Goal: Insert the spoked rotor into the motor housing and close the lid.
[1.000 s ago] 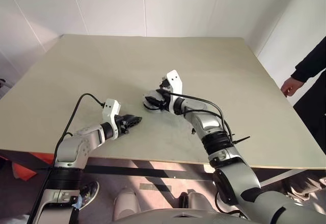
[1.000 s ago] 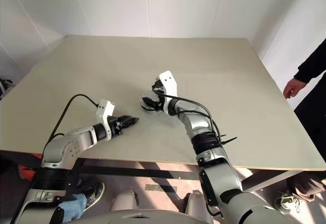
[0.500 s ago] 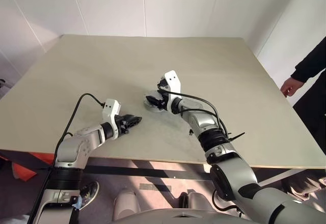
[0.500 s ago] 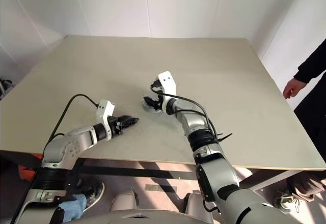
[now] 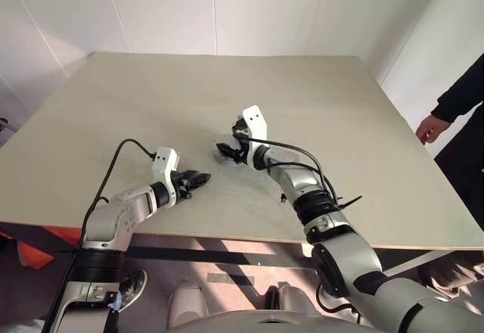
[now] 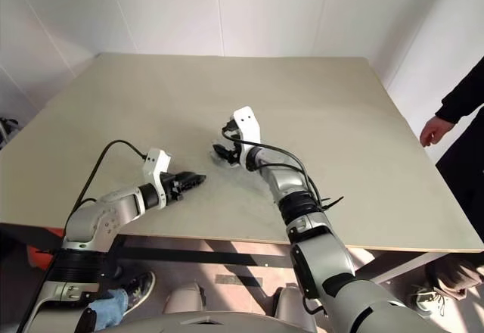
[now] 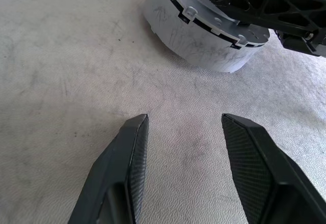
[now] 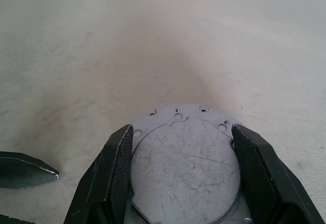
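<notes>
The motor housing (image 7: 198, 35), a pale round metal puck, sits on the table near its middle. A flat grey lid (image 8: 186, 158) with small holes at its rim lies on top of it. My right gripper (image 8: 183, 130) reaches over the housing from the right, its two black fingers (image 8: 119, 168) pressed against opposite sides of the lid. My left gripper (image 7: 184, 117) hovers low over the table a short way left of the housing, open and empty, pointing at it. The spoked rotor is hidden.
The tan table (image 5: 151, 98) stretches wide around both arms. A person in a dark sleeve stands past the table's right edge, one hand (image 5: 432, 127) near it. A black cable loops over each forearm.
My right elbow and forearm have shifted slightly while the gripper stayed at the housing. The left arm has kept still.
</notes>
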Robot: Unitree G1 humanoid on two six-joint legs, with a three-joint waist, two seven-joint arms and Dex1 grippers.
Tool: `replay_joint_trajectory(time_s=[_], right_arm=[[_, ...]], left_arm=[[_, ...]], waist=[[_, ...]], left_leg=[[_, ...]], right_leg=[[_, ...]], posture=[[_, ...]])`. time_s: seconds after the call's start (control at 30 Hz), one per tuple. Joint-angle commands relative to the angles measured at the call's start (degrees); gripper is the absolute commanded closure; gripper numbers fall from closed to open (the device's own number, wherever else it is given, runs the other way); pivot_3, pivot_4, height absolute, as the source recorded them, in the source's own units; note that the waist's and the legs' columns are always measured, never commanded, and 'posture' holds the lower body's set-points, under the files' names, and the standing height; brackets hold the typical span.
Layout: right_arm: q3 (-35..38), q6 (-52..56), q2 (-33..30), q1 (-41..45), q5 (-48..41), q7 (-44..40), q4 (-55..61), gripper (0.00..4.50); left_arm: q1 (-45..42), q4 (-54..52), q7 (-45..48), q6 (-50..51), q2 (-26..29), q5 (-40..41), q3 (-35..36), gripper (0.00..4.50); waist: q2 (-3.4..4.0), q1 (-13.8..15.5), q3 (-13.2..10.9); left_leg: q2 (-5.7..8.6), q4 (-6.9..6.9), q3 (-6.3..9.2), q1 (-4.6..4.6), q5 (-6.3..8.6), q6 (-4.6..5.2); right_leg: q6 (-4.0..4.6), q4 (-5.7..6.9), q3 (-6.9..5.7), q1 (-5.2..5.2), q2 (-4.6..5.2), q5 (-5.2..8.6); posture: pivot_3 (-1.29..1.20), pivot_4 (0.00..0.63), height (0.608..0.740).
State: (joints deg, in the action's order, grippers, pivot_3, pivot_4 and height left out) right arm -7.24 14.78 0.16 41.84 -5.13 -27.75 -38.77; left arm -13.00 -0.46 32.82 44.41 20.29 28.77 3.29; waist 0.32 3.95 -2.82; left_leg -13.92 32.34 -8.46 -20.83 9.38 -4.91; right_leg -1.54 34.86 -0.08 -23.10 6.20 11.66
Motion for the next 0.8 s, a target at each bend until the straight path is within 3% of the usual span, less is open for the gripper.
replay_joint_trajectory(time_s=[0.03,0.37,0.8], right_arm=[[0.5,0.0,-0.7,0.3,1.7,2.5,-3.7,1.54],[3.3,-0.5,-0.1,2.2,-0.1,5.0,-5.9,1.54],[1.8,3.8,-1.1,-1.1,-3.2,-4.5,7.6,1.54]], left_arm=[[0.3,-0.4,-0.2,0.5,0.0,-0.2,-0.2,2.08],[0.8,-0.8,-0.5,0.6,-0.1,0.0,-0.1,2.08],[0.2,-0.1,0.0,0.5,-0.1,-0.2,-0.5,2.08]], waist=[[-0.01,0.0,0.0],[0.00,0.0,0.0],[0.01,0.2,0.0]], left_leg=[[0.00,0.00,0.00,0.03,0.00,0.00],[0.03,0.00,0.00,0.06,0.00,0.00],[0.04,-0.01,0.01,-0.17,0.00,-0.01]], right_leg=[[-0.13,0.00,0.00,0.02,0.00,0.08],[-0.32,0.00,0.02,0.04,0.01,0.19],[-0.02,-0.03,0.01,0.01,0.02,0.01]], posture=[[0.00,0.000,0.740],[0.00,0.000,0.740],[0.00,0.000,0.740]])
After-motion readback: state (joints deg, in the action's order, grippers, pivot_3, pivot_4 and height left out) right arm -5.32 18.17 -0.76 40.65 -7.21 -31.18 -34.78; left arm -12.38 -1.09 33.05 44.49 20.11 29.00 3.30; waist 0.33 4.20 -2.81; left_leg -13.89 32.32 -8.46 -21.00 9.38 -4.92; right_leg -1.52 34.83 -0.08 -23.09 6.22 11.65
